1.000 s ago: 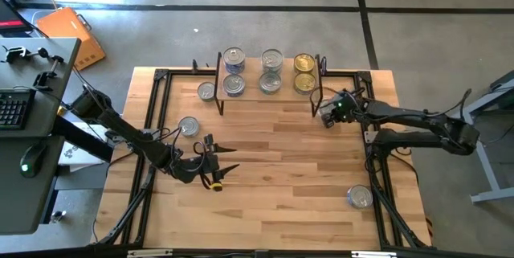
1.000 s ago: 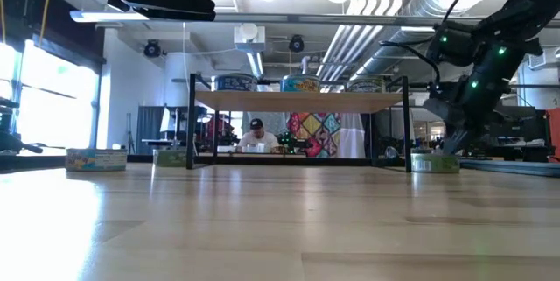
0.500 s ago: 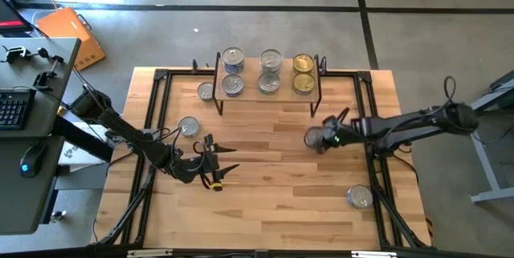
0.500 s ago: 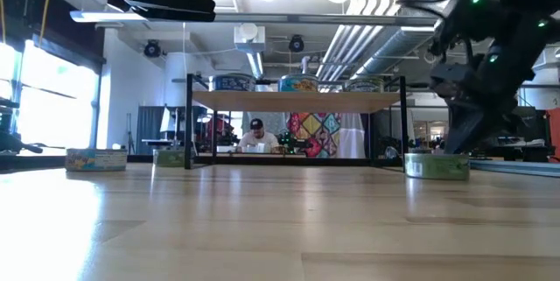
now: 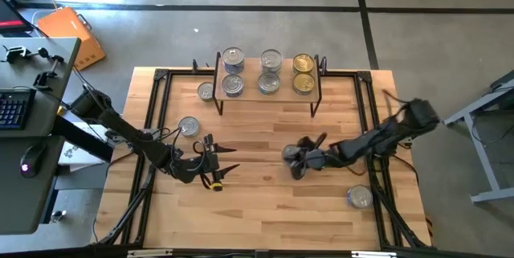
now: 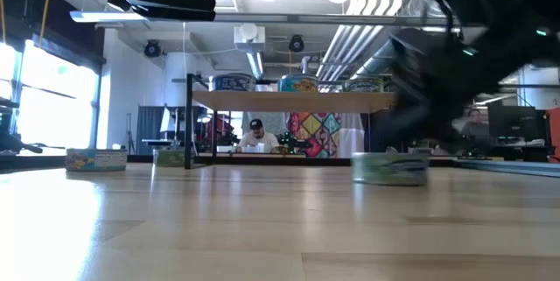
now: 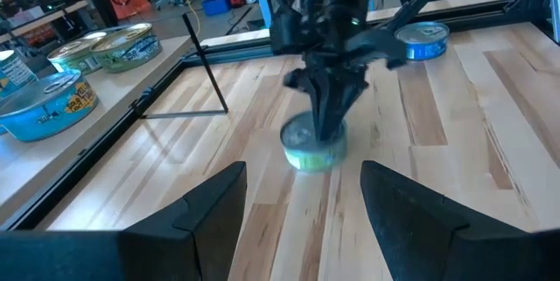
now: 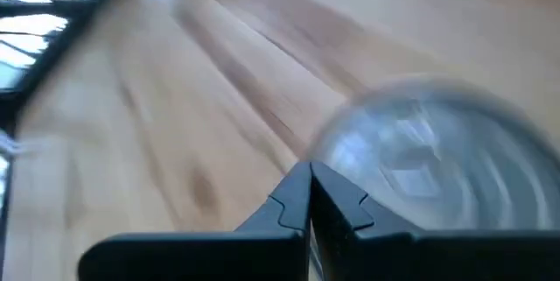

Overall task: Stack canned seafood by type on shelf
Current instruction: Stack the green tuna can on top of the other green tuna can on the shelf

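While my right tool (image 5: 295, 160) presses clenched against a silver tin (image 7: 312, 144) mid-bench, my left tool (image 5: 227, 160) waits released nearby, and six tins sit on the shelf (image 5: 283, 89).

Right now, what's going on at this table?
The right tool, fingers shut, is pressed against a silver-lidded can mid-table, apparently pushing it rather than gripping it. The left tool waits open over the table's left side. The shelf holds six cans: two blue-labelled stacks and one gold-lidded pair. Three more cans sit loose on the table: two left of the shelf, one near the front right.
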Action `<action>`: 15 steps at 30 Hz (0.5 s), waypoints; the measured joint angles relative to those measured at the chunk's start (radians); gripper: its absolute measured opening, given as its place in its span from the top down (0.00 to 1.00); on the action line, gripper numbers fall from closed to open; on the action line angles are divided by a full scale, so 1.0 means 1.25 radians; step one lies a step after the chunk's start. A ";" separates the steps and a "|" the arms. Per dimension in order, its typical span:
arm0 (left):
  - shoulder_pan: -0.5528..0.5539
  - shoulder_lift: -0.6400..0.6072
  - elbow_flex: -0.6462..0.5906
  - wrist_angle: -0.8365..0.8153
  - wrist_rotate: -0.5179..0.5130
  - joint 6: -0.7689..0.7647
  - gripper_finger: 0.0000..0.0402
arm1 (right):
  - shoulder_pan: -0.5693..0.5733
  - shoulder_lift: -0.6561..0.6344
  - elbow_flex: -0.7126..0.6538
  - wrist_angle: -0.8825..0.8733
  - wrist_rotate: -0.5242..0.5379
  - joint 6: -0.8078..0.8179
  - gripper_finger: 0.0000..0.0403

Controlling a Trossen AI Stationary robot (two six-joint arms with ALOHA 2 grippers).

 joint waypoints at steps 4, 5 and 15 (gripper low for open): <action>0.000 0.000 0.000 0.001 0.000 -0.004 0.46 | 0.001 0.083 0.119 0.103 0.028 -0.250 1.00; 0.000 0.000 0.000 0.000 0.000 -0.006 0.46 | 0.001 0.090 0.147 0.097 0.027 -0.318 1.00; 0.000 0.000 0.000 -0.005 0.021 -0.028 0.46 | 0.017 -0.027 0.376 -0.403 0.021 -0.689 1.00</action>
